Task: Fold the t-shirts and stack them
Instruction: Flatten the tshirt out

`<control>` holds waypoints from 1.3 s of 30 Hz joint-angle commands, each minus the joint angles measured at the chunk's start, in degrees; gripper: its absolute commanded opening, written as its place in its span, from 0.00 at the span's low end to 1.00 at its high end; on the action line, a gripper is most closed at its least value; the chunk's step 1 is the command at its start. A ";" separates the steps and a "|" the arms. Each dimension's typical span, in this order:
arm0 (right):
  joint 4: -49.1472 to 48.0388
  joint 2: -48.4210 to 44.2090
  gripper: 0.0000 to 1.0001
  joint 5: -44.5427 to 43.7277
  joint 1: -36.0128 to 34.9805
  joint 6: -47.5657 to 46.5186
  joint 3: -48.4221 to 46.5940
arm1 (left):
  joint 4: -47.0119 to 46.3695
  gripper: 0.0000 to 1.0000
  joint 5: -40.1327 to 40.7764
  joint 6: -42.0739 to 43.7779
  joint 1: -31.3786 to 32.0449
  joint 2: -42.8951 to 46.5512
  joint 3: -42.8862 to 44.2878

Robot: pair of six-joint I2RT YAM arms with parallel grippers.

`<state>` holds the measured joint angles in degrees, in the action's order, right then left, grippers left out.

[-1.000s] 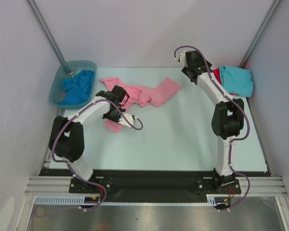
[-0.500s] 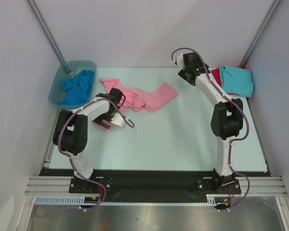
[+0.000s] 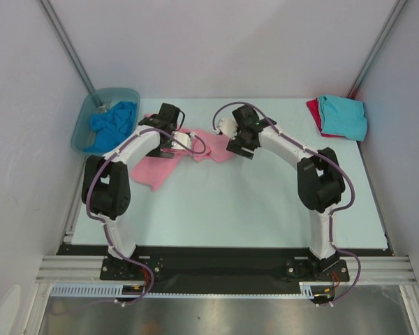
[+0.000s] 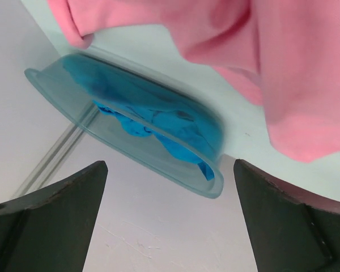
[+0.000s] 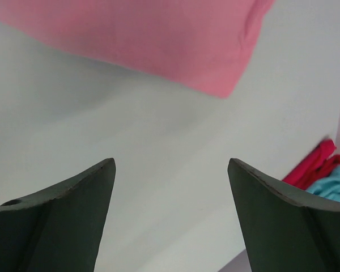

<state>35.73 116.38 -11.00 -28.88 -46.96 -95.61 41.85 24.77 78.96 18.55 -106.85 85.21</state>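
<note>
Both claws stand wide, with nothing between the fingers. Your left claw (image 4: 170, 164) hangs just over the light pink t-shirt (image 3: 153, 171), which lies crumpled on the bench (image 3: 265, 202). Beyond its fingertips sits the plastic tub (image 3: 80, 129) with the bright blue t-shirt (image 3: 115, 125) bunched inside. Your right claw (image 5: 170, 161) hovers near the pink shirt's other end, whose edge lies just ahead of its fingers. Well apart from that claw, off to its side, the turquoise t-shirt (image 3: 346, 115) lies folded on the red t-shirt (image 3: 312, 109).
</note>
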 commanded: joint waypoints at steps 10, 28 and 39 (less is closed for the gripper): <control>-6.19 2.97 0.85 6.17 -8.55 -3.49 -2.56 | -15.37 1.00 6.84 -24.36 -1.93 -1.43 4.69; -8.39 9.92 0.66 7.76 -13.30 -0.59 -7.05 | -10.83 1.00 10.65 -60.93 -11.16 -0.73 9.10; -14.18 10.02 0.00 -0.92 -11.72 -3.22 -4.94 | -10.12 1.00 8.27 -62.17 -12.22 0.85 9.27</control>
<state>25.76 127.94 -6.94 -41.04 -48.56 -100.40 31.48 34.06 18.85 6.98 -109.38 92.20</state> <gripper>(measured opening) 0.014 0.996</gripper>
